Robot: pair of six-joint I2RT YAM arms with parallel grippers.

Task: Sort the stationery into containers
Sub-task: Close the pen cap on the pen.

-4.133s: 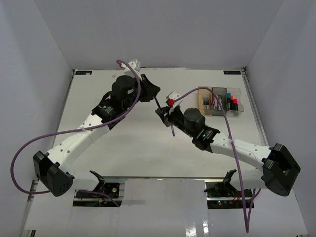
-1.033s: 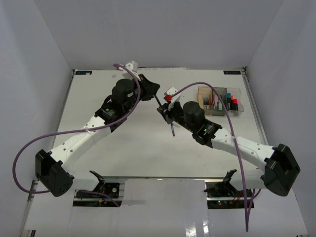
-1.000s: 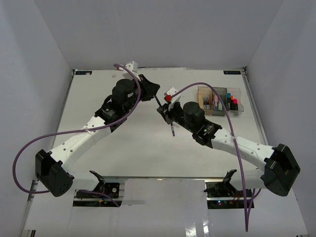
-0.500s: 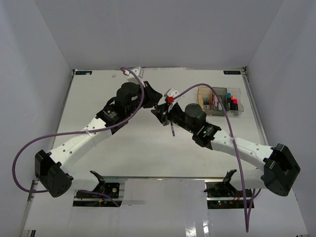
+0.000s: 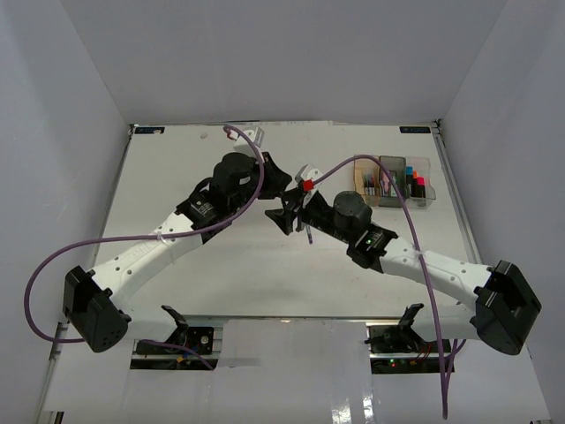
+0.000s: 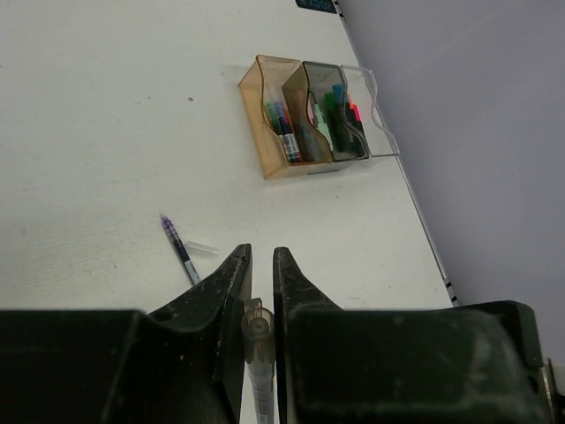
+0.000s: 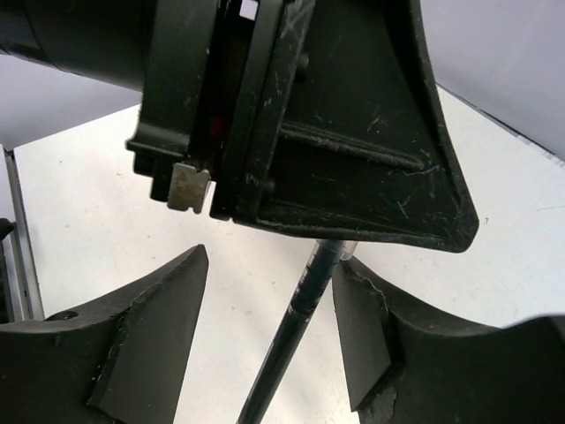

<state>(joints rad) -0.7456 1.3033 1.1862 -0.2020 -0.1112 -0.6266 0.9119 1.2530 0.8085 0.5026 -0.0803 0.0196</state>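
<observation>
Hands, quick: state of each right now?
Left hand: closed, holding a pen.
Right hand: open, its fingers either side of that same pen.

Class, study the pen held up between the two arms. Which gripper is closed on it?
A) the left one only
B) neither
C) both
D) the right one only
A: the left gripper is pinched shut on the pen, while the right gripper stands wide open on either side of the shaft, not closed on it.
</observation>
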